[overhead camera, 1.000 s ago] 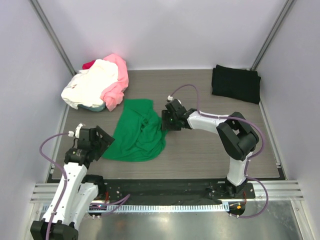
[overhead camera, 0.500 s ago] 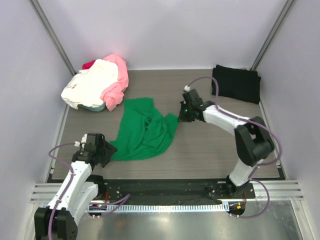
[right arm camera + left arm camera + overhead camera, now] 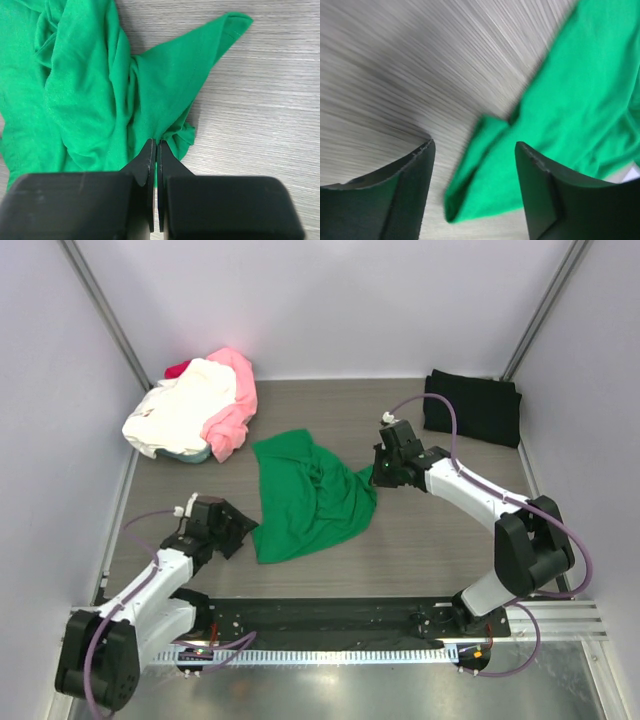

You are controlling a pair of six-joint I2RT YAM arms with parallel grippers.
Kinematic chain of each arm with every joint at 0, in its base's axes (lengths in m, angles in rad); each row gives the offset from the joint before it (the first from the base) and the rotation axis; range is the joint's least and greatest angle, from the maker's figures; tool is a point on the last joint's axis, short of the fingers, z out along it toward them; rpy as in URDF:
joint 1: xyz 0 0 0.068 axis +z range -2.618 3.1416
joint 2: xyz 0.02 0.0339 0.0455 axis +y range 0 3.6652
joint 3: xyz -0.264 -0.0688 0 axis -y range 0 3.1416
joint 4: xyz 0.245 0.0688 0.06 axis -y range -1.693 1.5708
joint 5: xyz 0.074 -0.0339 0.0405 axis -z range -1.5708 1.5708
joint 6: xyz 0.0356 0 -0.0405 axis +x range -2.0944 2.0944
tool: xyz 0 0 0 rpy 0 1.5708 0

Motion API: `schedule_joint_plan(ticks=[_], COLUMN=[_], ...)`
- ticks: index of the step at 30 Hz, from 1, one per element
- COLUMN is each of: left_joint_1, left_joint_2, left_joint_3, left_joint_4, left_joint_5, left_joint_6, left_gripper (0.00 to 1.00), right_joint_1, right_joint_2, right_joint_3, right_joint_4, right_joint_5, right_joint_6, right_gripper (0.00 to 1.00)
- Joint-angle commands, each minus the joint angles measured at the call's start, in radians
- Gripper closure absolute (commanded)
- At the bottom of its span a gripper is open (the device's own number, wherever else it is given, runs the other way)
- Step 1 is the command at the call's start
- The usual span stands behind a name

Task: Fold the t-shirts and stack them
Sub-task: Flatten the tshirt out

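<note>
A bright green t-shirt (image 3: 310, 495) lies crumpled in the middle of the table. My right gripper (image 3: 376, 476) is shut on a bunched fold at its right edge; in the right wrist view the gripper (image 3: 156, 143) pinches the green cloth (image 3: 85, 90) tight. My left gripper (image 3: 246, 534) sits low at the shirt's near-left corner. In the left wrist view its jaws (image 3: 474, 150) stand open, with the corner of the green shirt (image 3: 570, 100) lying between them, untouched. A folded black t-shirt (image 3: 470, 407) rests at the back right.
A loose pile at the back left holds a cream-white shirt (image 3: 180, 410), a pink one (image 3: 236, 398) and a red one (image 3: 178, 369). Walls close in the table on three sides. Purple cables loop off both arms.
My right gripper shut on the green shirt and dragged it to the right. My left gripper came down and right to the shirt's near-left corner, its jaws narrowing a little.
</note>
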Motion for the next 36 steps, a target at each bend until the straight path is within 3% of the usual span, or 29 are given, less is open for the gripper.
schedule_joint_plan(ticks=[1,3,9,11,12,14,16,21,26,28,32,36], left_joint_1=[-0.109,-0.175,-0.243,-0.275,-0.289,-0.313,-0.312,-0.246,-0.005,0.059,0.084,0.085], left_joint_2=[0.026,0.04,0.15,0.212,0.23,0.288,0.295,0.141,0.118,0.137,0.134,0.095], left_joint_3=[-0.003,0.009,0.018,0.025,0.047,0.087,0.17,0.504,0.938,1.015,1.054,0.929], left_joint_4=[0.018,0.015,0.05,0.087,0.095,0.091,0.06,-0.28,-0.535,-0.576,-0.62,-0.584], left_joint_5=[-0.056,-0.097,-0.119,-0.114,-0.114,-0.105,-0.101,-0.197,-0.139,-0.09,-0.052,-0.012], left_joint_6=[-0.042,-0.056,-0.075,-0.082,-0.081,-0.065,-0.045,0.057,0.203,0.228,0.243,0.222], left_gripper=[0.31,0.32,0.52,0.68,0.85,1.0,1.0,1.0,1.0,1.0,1.0,1.0], right_joint_1=[0.001,-0.007,-0.016,-0.024,-0.027,-0.045,-0.062,-0.206,-0.306,-0.318,-0.321,-0.323], right_joint_2=[-0.043,-0.047,-0.052,-0.053,-0.052,-0.058,-0.067,-0.133,-0.201,-0.225,-0.282,-0.342], right_joint_3=[0.01,0.011,-0.001,-0.006,-0.012,-0.015,-0.006,0.191,0.478,0.529,0.556,0.49], right_joint_4=[0.001,0.0,-0.007,-0.007,-0.007,-0.008,-0.028,-0.218,-0.427,-0.486,-0.531,-0.539], right_joint_5=[0.009,0.008,0.003,0.002,0.002,-0.001,-0.001,0.086,0.15,0.187,0.218,0.213], right_joint_6=[0.005,0.005,0.002,0.0,0.0,0.0,-0.006,-0.047,-0.089,-0.099,-0.102,-0.098], right_gripper=[0.99,0.99,0.99,0.99,0.99,0.99,0.99,0.99,0.99,0.99,0.99,0.99])
